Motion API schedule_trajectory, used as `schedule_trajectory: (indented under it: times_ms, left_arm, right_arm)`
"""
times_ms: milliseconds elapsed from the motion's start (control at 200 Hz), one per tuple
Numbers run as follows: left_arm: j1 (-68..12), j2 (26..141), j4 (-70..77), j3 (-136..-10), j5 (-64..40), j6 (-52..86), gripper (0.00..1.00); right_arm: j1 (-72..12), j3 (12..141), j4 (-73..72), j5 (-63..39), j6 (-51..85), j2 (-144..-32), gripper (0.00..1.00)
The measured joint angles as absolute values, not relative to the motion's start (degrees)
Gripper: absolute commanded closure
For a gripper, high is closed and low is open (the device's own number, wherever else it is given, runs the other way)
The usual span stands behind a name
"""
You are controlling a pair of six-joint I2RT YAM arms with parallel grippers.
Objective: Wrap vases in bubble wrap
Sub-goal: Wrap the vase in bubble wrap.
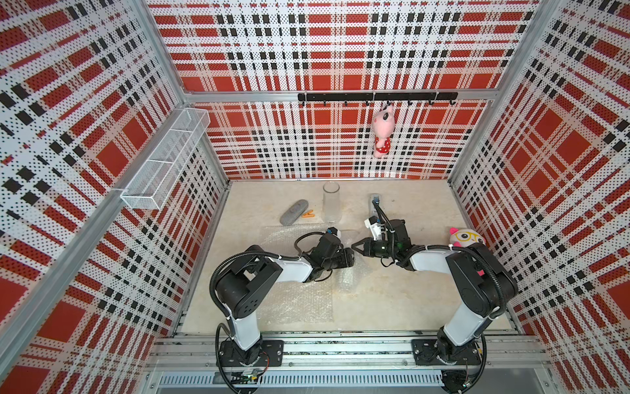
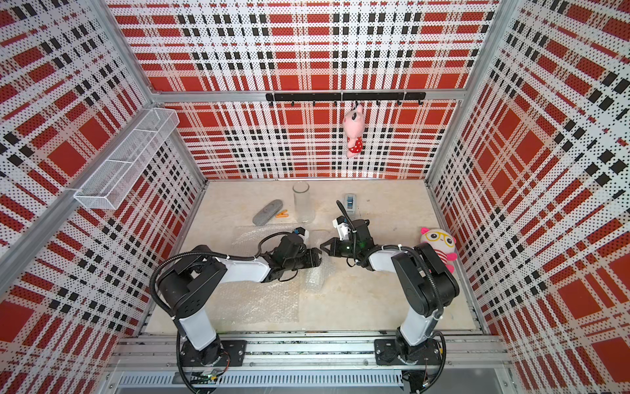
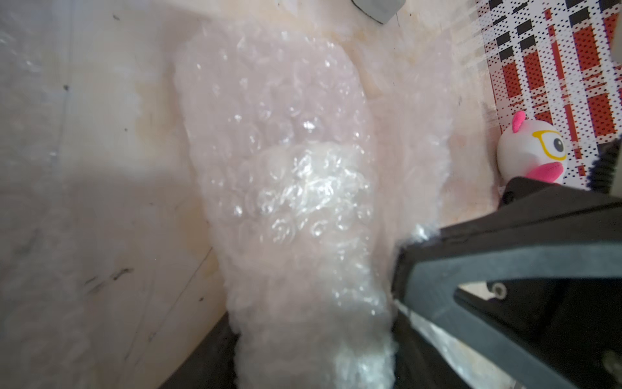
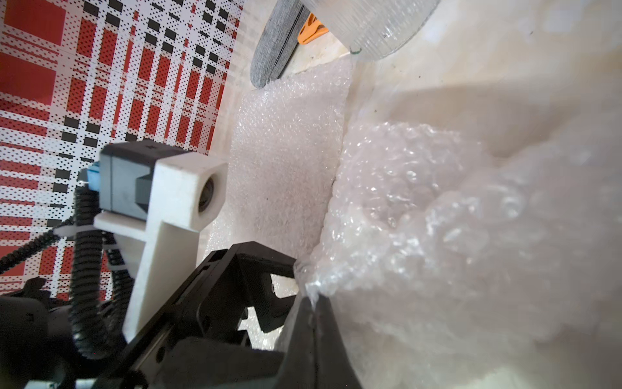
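Bubble wrap [image 3: 286, 161] swathes a vase-shaped bundle [image 1: 347, 281] lying on the worktop [image 1: 392, 307] between the arms; only the wrist views show the grips. The right hand [image 4: 312, 298], reaching sideways, pinches the wrap's loose edge. The left hand [image 1: 350, 258], stretched low, clasps the bundle's end between part-spread fingers. Behind, the clear glass vase [image 1: 331, 201] stands upright and unwrapped near a flat sheet [image 4: 286, 151].
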State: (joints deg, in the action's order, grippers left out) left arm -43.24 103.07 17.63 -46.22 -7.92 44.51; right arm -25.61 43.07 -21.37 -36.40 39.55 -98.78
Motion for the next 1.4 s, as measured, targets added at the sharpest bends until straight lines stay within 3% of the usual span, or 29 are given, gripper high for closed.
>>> schedule_trajectory:
  times_ms: [396, 491, 556, 616, 782, 867, 1087, 1403]
  left_arm:
    - [-43.27, 101.34, 18.22, -43.97, -7.44, 44.05, 0.45]
    - [-43.27, 100.97, 18.52, -43.35, -7.09, 43.75, 0.44]
    - [-43.22, 100.82, 19.03, -42.98, -7.07, 43.27, 0.41]
    - [-43.22, 100.64, 19.53, -42.48, -7.46, 42.92, 0.35]
    - [-42.85, 98.15, 20.56, -38.81, -10.31, 41.89, 0.07]
    - [-41.63, 95.0, 20.64, -35.99, -12.67, 42.15, 0.0]
    - [-38.28, 90.17, 20.29, -31.97, -16.53, 43.51, 0.02]
    - [-40.93, 87.85, 22.81, -30.89, -19.64, 47.33, 0.02]
  right_arm:
    - [-28.08, 44.01, -22.09, -34.85, 40.88, -99.35, 1.0]
    - [-28.56, 44.23, -25.28, -35.35, 42.0, -102.02, 0.86]
    - [-29.06, 44.84, -27.83, -35.53, 42.59, -103.39, 0.85]
    - [-29.93, 45.54, -29.36, -34.79, 42.98, -104.55, 0.85]
    - [-31.31, 45.56, -32.12, -33.82, 43.46, -105.78, 0.88]
    - [-31.51, 45.36, -32.51, -33.5, 43.57, -105.8, 0.9]
    - [-31.55, 45.34, -32.51, -33.15, 44.27, -105.93, 0.92]
    - [-32.25, 45.36, -32.47, -31.94, 44.82, -105.93, 0.94]
